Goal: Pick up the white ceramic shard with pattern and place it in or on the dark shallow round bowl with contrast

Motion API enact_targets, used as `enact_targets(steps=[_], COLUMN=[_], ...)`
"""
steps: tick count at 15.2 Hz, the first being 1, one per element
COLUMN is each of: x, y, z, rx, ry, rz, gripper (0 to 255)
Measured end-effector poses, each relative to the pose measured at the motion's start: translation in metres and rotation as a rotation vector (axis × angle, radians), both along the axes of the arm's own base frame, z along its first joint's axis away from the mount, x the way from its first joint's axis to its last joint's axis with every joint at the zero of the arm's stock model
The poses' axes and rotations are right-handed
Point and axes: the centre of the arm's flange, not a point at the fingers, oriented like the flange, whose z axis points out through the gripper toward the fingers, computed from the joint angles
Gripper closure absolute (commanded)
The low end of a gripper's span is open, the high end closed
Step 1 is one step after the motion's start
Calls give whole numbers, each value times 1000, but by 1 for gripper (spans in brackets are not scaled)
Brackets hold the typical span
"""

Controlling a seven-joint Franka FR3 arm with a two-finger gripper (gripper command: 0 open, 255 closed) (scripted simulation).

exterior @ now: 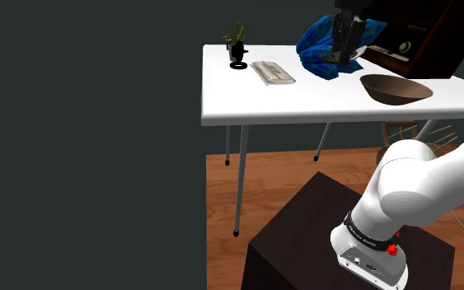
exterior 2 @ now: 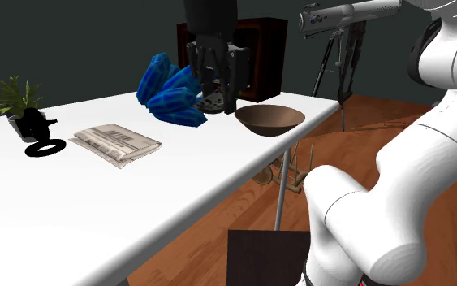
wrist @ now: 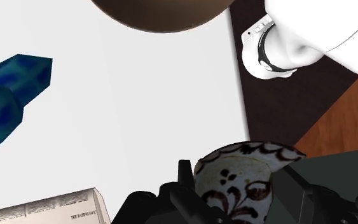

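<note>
My black gripper (wrist: 238,194) is shut on a white ceramic shard (wrist: 247,181) with a dark brown floral pattern and scalloped rim line. In the shoulder view the gripper (exterior: 343,51) hangs above the white table (exterior: 304,103), in front of a blue patterned object (exterior: 321,39). The dark brown shallow round bowl (exterior: 395,88) stands on the table to the shoulder view's right of the gripper. In the second exterior view the gripper (exterior 2: 216,93) holds the shard (exterior 2: 213,100) just left of the bowl (exterior 2: 269,119). The bowl (wrist: 165,16) lies ahead of the fingers.
A folded newspaper (exterior: 273,72) lies mid-table. A small potted plant (exterior: 236,35) and a black ringed object (exterior 2: 40,130) stand at the far end. A dark wooden cabinet (exterior 2: 259,61) sits behind the bowl. A telescope on a tripod (exterior 2: 344,20) stands beyond the table.
</note>
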Motion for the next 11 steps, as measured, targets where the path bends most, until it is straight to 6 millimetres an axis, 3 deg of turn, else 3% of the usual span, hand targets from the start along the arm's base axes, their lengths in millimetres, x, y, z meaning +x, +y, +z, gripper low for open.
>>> enact_targets(steps=[11], x=[-82], y=[-120], z=[-2], rx=[0], ry=[-1], rz=[1], gripper=[255])
